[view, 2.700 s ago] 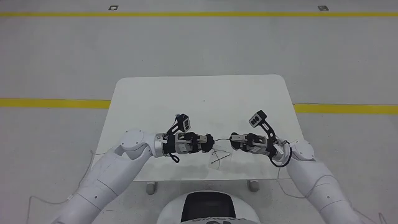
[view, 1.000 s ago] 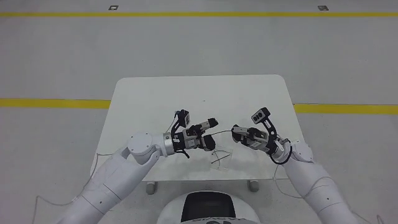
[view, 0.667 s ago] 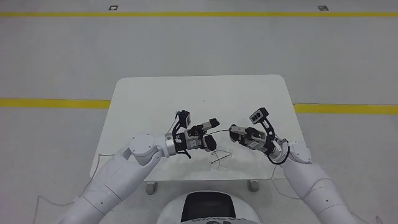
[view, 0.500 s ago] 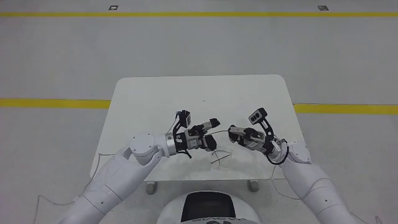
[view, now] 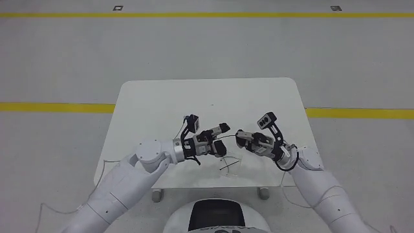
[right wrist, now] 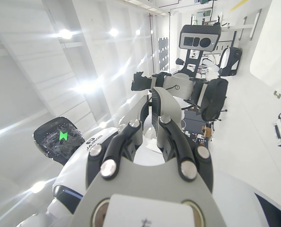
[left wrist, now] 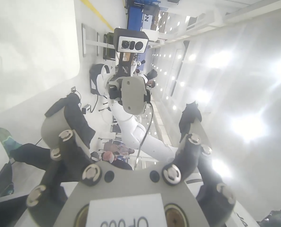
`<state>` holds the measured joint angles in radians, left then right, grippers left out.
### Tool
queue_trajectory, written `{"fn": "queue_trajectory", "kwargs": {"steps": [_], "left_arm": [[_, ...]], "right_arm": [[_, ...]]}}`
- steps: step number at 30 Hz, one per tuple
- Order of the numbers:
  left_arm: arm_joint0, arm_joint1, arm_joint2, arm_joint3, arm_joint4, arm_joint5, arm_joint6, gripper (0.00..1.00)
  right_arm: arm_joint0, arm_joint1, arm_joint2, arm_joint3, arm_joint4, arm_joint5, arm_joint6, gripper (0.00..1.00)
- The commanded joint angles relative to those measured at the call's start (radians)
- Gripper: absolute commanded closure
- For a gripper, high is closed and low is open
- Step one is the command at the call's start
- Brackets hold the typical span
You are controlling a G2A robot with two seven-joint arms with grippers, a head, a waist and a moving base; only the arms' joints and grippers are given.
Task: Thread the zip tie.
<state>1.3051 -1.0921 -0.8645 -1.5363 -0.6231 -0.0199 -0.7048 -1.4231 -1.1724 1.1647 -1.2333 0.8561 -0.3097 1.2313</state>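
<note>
Lightness and spring are what I would expect of the zip tie (view: 228, 162); a strip this thin should weigh next to nothing, bend readily along its length yet flick back, and be slick enough to slide out of a loose pinch; I judge the best hold to be close behind the pointed tail with one gripper and at the head with the other, so the free end stays short and does not wander; lying flat, it may be awkward to lift off the table (view: 162, 103); in the top view it shows as a few fine dark lines, crossing or looped, at lower centre of the frame, on the white top near its lower edge and just below the gap between the two grippers; whether that is one tie or several I cannot tell; the left gripper (view: 218, 140) hangs over the table with its fingers (left wrist: 69, 116) spread wide and the end of a thin dark strip between them; the right gripper (view: 239, 136) faces it, near but apart, pads (right wrist: 155, 105) pressed together; they pinch that strip.
</note>
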Motion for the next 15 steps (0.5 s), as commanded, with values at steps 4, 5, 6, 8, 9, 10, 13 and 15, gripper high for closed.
{"fn": "queue_trajectory", "kwargs": {"steps": [4, 5, 6, 8, 9, 10, 13, 15], "left_arm": [[-0.002, -0.001, 0.001, 0.002, -0.013, 0.003, -0.017, 0.0], [-0.003, -0.001, 0.001, 0.003, -0.015, 0.003, -0.02, 0.0], [-0.004, -0.001, 0.002, 0.004, -0.016, 0.003, -0.022, 0.0], [-0.005, -0.001, 0.002, 0.006, -0.018, 0.003, -0.025, 0.0], [-0.006, -0.001, 0.003, 0.006, -0.02, 0.004, -0.027, 0.0], [-0.006, -0.001, 0.003, 0.007, -0.021, 0.004, -0.027, 0.0], [-0.008, -0.002, 0.004, 0.009, -0.022, 0.005, -0.029, 0.0], [-0.008, -0.002, 0.005, 0.009, -0.023, 0.007, -0.03, 0.0]], "right_arm": [[-0.002, 0.0, 0.003, -0.004, -0.005, 0.003, 0.0, 1.0], [-0.002, 0.0, 0.003, -0.004, -0.006, 0.003, 0.0, 1.0], [-0.002, 0.0, 0.004, -0.004, -0.006, 0.003, 0.001, 1.0], [-0.002, 0.001, 0.005, -0.003, -0.007, 0.004, 0.001, 1.0], [-0.003, 0.001, 0.005, -0.003, -0.007, 0.004, 0.002, 1.0], [-0.003, 0.001, 0.005, -0.003, -0.007, 0.004, 0.003, 1.0], [-0.004, 0.0, 0.006, -0.003, -0.008, 0.004, 0.007, 1.0], [-0.004, 0.0, 0.006, -0.003, -0.008, 0.003, 0.01, 1.0]]}}
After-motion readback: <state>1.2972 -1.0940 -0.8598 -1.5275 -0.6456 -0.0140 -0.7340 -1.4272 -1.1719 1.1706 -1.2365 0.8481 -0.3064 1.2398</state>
